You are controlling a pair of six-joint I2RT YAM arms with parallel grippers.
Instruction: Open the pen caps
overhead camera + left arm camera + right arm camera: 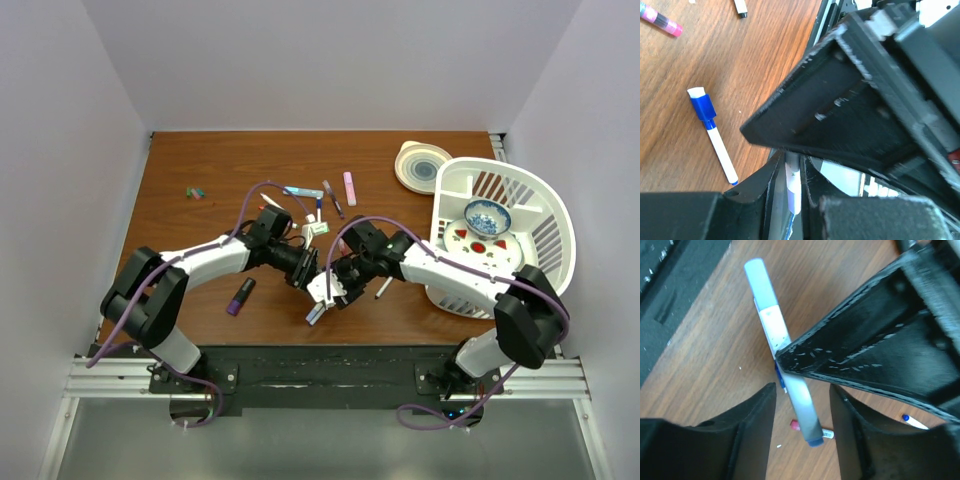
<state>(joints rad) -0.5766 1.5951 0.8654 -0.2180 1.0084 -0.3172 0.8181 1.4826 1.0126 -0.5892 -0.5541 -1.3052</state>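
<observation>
Where arms meet: low over the near-centre of the table (200, 225), elbows out, forearms angled inward, wrists close together.
Left gripper (790, 175): clamped on a white pen (772, 322), barrel pinched between its fingers.
Right gripper (802, 390): jaws apart, straddling the same pen just beside the left fingers, with a gap on each side.
Held pen's cap: one end pale blue, the other dark blue; cannot tell which is the cap.
Other caps: purple marker (240, 296) near the left forearm; blue cap (702, 107) on a pen lying flat; pink marker (349, 187) farther back.
Surface: brown wood, pens scattered from mid to far.
Right side: white basket (470, 172) just beside the right arm, round lid (422, 165) behind it.
Room: pale walls at left, back and right.
Edges: black strip along the near edge by the bases; small green and red pieces on the wood between the left forearm and the back wall.
</observation>
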